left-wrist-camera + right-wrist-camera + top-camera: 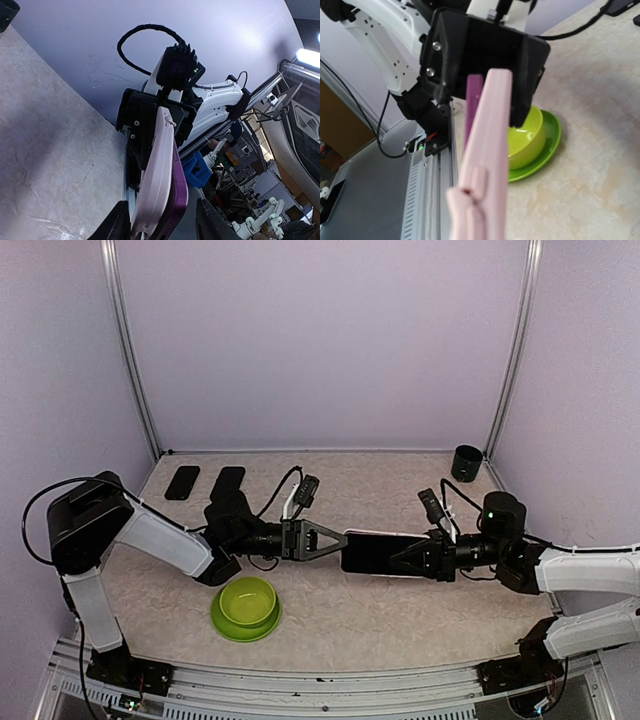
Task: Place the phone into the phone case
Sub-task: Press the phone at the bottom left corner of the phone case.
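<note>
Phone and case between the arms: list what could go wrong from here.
1. The phone stands off the phone case at one end, so it looks unseated and may slip out.
2. The left fingers stand apart around the pair; only the right fingers seem to grip it, by one end, above the table, so it could tilt or drop.
3. A fall might hit the green bowl nearby.
</note>
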